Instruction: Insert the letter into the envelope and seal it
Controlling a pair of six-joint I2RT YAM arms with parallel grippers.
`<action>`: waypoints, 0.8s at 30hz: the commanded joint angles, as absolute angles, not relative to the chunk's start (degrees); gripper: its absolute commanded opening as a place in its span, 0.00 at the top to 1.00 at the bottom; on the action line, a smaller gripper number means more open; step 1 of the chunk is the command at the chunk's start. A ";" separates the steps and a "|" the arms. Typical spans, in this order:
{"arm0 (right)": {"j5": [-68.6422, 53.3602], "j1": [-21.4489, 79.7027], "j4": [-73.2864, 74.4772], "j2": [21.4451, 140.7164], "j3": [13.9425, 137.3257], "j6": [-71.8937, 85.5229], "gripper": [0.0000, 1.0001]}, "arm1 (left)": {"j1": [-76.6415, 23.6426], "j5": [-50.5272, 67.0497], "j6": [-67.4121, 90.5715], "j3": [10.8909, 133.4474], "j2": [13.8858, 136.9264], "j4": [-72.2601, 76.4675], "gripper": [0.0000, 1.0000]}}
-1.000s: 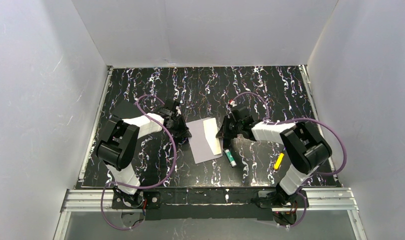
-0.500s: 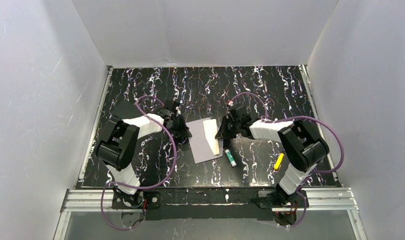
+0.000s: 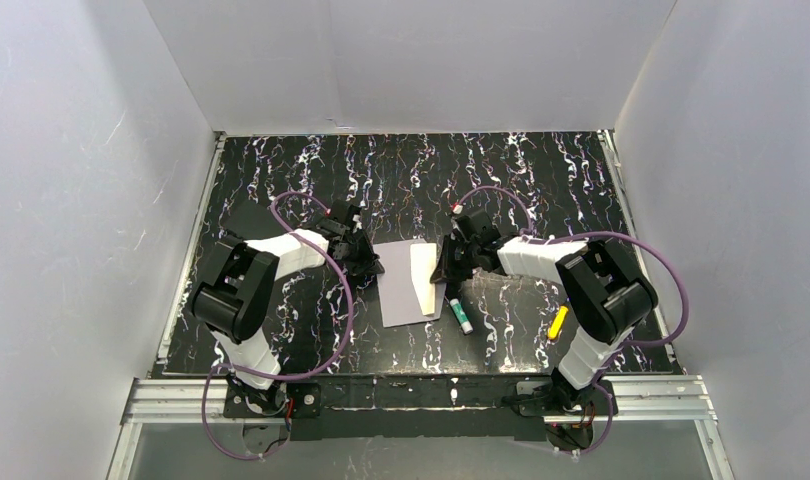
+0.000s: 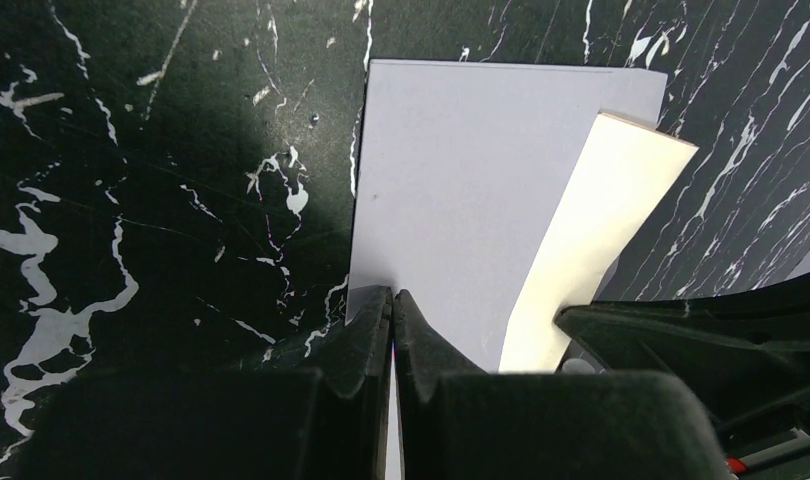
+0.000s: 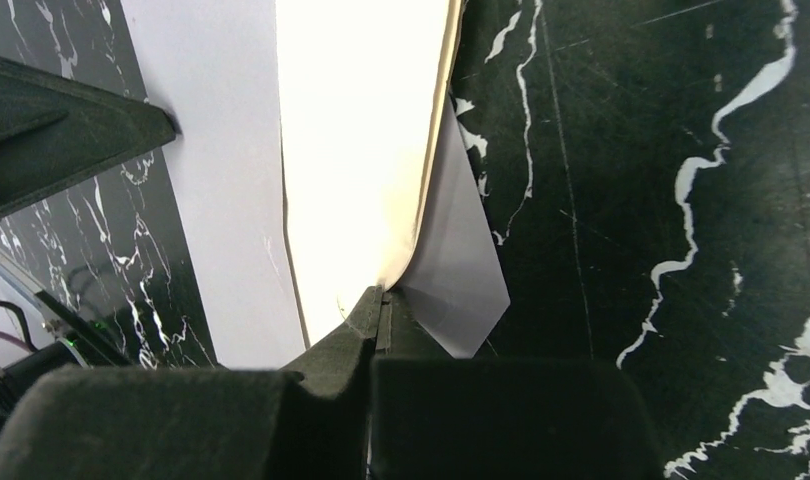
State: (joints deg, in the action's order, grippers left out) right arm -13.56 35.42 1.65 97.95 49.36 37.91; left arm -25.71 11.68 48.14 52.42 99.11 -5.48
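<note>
While both arms are reaching inward over the black marbled table (image 3: 541,180), the overhead camera is showing the envelope (image 3: 401,285) lying flat between them, near the table's middle. The letter (image 3: 422,272) is showing as a pale strip lying over the envelope's right part. The left gripper (image 3: 369,264) is sitting at the envelope's left edge, and the right gripper (image 3: 444,274) is sitting at the letter's right edge. A green-and-white tube (image 3: 462,314) is lying just beside the envelope's near right corner. A small yellow item (image 3: 558,322) is lying farther right, near the right arm.

From the left wrist, the left gripper's fingers (image 4: 366,335) are pressing together with no gap, holding the envelope down near its left edge. The lavender sheet is stretching away from them flat on the table. The letter is slanting across its right side, one far corner overhanging the envelope's edge.

From the right wrist, the right gripper's fingers (image 5: 351,335) are likewise clenched, pushing against the right edge of the letter, which is curling upward and glowing brightly. The envelope is lying to its left, and a pointed lavender piece is poking out on the right beneath the letter.
</note>
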 commanded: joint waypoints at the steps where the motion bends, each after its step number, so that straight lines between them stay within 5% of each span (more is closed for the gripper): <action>1: -18.51 36.14 2.40 100.66 49.44 35.31 0.99 | -25.41 3.86 47.01 48.83 101.77 -9.41 1.00; 24: -10.35 39.10 -14.77 102.44 45.41 44.88 0.99 | -25.40 6.98 49.25 45.09 99.93 -5.88 1.00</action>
